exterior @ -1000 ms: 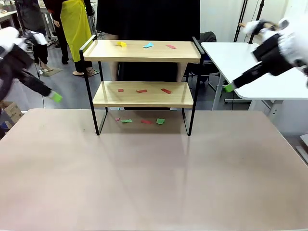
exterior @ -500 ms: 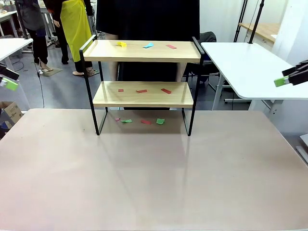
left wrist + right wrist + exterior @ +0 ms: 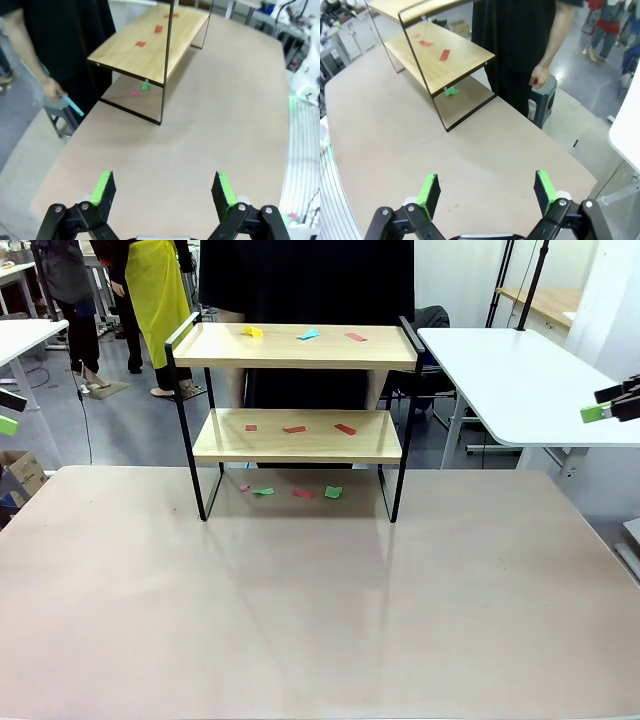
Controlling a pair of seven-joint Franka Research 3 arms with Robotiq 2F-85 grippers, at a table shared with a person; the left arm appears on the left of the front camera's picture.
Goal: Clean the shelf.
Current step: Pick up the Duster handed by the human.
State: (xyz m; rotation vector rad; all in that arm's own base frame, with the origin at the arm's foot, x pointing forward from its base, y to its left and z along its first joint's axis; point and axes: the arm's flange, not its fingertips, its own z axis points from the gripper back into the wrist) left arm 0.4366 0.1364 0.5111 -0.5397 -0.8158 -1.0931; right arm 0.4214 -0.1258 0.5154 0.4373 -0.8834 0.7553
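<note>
The shelf [image 3: 296,346] stands at the far middle of the beige table [image 3: 320,600], two wooden boards in a black frame. Yellow, blue and red paper scraps [image 3: 308,335] lie on its top board, red scraps [image 3: 293,428] on the lower board, and green and red scraps [image 3: 333,492] on the table beneath it. My left gripper [image 3: 8,412] is at the far left edge and my right gripper [image 3: 605,405] at the far right edge, both well away from the shelf. Each wrist view looks down at the table and shelf [image 3: 150,45] [image 3: 445,55] past open, empty fingers: left gripper [image 3: 163,187], right gripper [image 3: 486,191].
A person in black [image 3: 300,280] stands right behind the shelf; one hand [image 3: 52,89] holds a thin teal stick, the other hand [image 3: 538,79] hangs by a grey stool [image 3: 542,102]. White tables stand at the right [image 3: 520,380] and left [image 3: 25,335]. The beige table's near half is bare.
Both arms have drawn back outward from beside the shelf to the picture's edges. The shelf and scraps have not moved.
</note>
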